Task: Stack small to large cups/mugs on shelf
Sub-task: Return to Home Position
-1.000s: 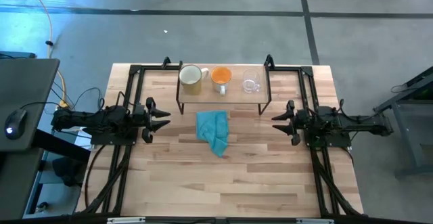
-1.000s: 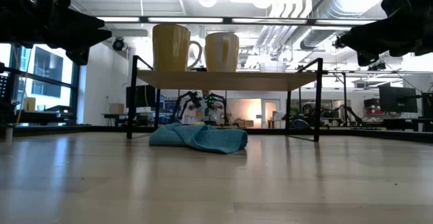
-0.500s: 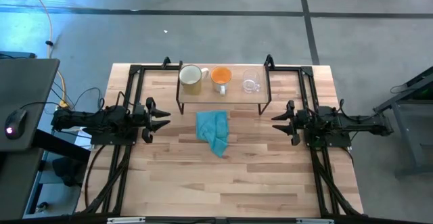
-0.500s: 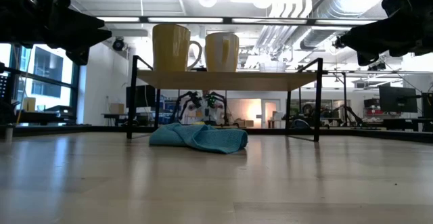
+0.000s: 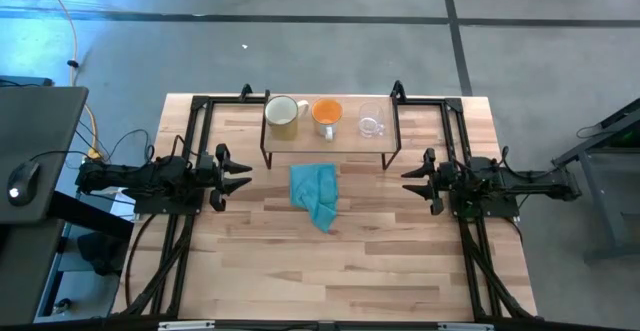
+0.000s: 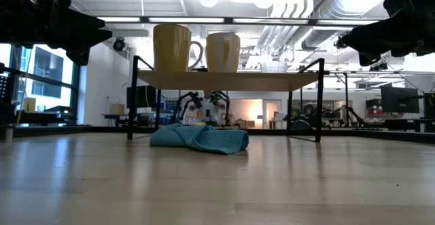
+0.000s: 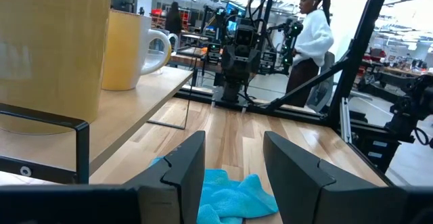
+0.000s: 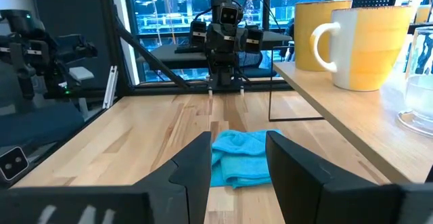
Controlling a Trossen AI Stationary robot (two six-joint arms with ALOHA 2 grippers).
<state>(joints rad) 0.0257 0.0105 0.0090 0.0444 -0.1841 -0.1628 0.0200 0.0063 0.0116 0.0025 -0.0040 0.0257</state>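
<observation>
Position of the vessels: all three stand side by side in one row on the shelf point(image 5: 330, 147), which sits at the far middle of the surface point(image 5: 350, 261); none is nested in another. The glass cup point(image 5: 371, 122) is at the right arm's end, the orange mug point(image 5: 327, 112) is in the middle, and the cream mug point(image 5: 283, 113) is at the left arm's end.

Orientation: each mouth faces up, so each long axis is vertical; the row runs along the shelf's length, and size rises from right to left. The cream mug's handle points toward the orange mug; the orange mug's handle points to the shelf's front edge, toward the teal cloth point(image 5: 316, 195) lying on the surface below; which way the glass cup faces cannot be told.

Handling, as judged: both mugs look rigid, glazed and fairly heavy; take hold across the wall at the rim, or pinch the handle, and expect a slick finish. The glass cup is probably light, brittle and slippery; grip its wall with low force.

Tool state: the left tool point(image 5: 246, 174) hangs over the left side of the surface, fingers spread, holding nothing; the right tool point(image 5: 408, 178) mirrors it on the right side, also spread and empty. Both are well apart from the vessels.
</observation>
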